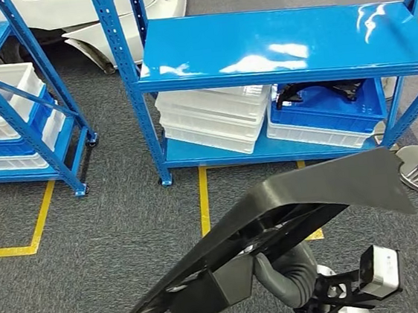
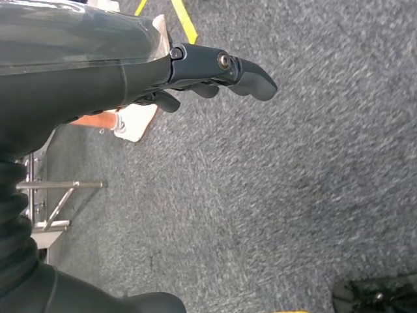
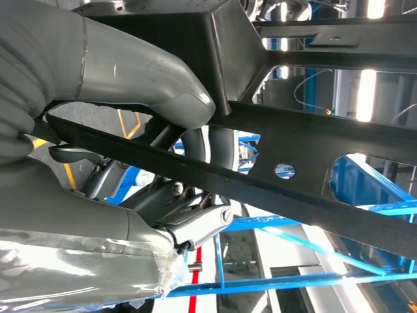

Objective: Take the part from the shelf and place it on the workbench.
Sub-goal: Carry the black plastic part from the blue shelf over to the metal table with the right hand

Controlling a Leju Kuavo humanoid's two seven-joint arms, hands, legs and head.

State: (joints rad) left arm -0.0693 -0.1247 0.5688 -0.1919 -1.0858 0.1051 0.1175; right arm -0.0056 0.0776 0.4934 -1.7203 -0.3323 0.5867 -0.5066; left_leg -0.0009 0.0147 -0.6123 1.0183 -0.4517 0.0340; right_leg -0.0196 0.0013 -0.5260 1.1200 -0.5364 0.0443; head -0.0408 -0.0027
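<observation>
Right robot hand grips black part.

Blue steel shelving stands on grey carpet with yellow lines.

- Bright, even indoor light from overhead; white glare patches lie on the glossy blue shelf top beyond the right hand.
- Shadows on the grey carpet are soft and faint.
- The left wrist view is sharp at the left hand; the carpet past its fingertips is smeared.
- In the right wrist view, ceiling lights blow out to white behind the dark part, which reads almost as a silhouette.
</observation>
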